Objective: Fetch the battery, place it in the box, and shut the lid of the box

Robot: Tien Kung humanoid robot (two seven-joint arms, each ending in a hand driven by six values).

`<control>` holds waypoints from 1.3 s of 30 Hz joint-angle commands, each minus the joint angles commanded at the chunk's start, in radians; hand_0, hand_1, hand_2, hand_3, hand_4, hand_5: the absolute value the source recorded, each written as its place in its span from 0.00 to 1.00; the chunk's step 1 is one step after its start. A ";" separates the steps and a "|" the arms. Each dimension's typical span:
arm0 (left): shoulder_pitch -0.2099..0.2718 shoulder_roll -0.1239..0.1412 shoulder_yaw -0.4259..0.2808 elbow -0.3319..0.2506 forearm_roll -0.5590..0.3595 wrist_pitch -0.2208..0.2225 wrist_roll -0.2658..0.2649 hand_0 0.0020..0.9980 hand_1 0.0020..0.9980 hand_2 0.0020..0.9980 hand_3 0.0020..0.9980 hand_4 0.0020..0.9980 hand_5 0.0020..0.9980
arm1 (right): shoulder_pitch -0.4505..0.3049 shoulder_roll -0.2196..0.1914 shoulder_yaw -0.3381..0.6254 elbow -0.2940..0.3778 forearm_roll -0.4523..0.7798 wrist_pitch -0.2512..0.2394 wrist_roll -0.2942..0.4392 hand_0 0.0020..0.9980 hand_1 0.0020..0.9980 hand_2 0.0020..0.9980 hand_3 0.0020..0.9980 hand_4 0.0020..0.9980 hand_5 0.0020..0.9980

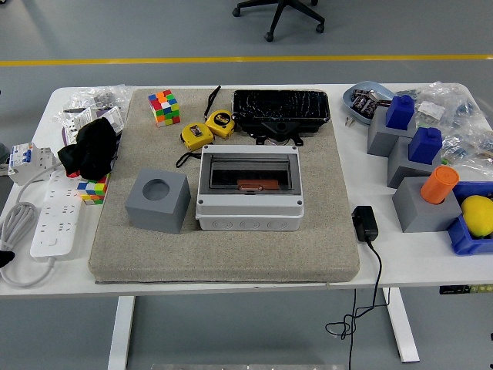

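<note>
A grey box [248, 213] with a smoky clear lid [249, 171] sits in the middle of the beige mat [223, 250]. The lid lies flat over the box. Through it I see a small reddish-brown flat piece [258, 185] inside. Right behind the box stands a black tray [281, 108]. Neither of my hands appears in the head view, and no person stands at the far side.
A grey cube with a round hole [158, 200] stands left of the box. Two yellow tape measures [198, 136] and a colour cube [161, 106] lie behind. A black cloth [92, 148] and power strip [55, 216] lie far left. A black adapter [363, 223] and grey blocks [420, 204] are on the right.
</note>
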 joint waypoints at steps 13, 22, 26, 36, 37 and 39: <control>0.036 -0.022 0.014 0.062 0.536 0.134 -0.002 1.00 1.00 1.00 1.00 1.00 1.00 | -0.012 0.016 0.084 0.000 -0.064 -0.046 0.027 0.84 0.82 0.80 0.83 1.00 1.00; 0.058 -0.031 0.051 0.095 0.523 0.146 -0.008 1.00 1.00 1.00 1.00 1.00 1.00 | -0.025 0.036 0.148 0.000 -0.113 -0.072 0.043 0.87 0.86 0.84 0.86 1.00 1.00; 0.058 -0.040 0.044 0.083 0.509 0.151 -0.024 1.00 1.00 1.00 1.00 1.00 1.00 | -0.022 0.039 0.160 0.000 -0.122 -0.067 0.038 0.86 0.87 0.84 0.85 1.00 1.00; 0.057 -0.039 0.077 0.077 0.354 0.250 -0.185 0.85 0.87 0.85 0.87 1.00 1.00 | -0.018 0.043 0.172 0.000 -0.126 -0.057 0.033 0.86 0.86 0.83 0.85 1.00 1.00; 0.057 -0.040 0.075 0.076 0.345 0.249 -0.182 0.85 0.87 0.85 0.87 1.00 1.00 | -0.018 0.044 0.174 0.000 -0.128 -0.056 0.032 0.86 0.86 0.83 0.85 1.00 1.00; 0.057 -0.039 0.073 0.076 0.344 0.246 -0.177 0.85 0.87 0.85 0.87 1.00 1.00 | -0.017 0.045 0.177 0.000 -0.129 -0.055 0.032 0.86 0.86 0.83 0.85 1.00 1.00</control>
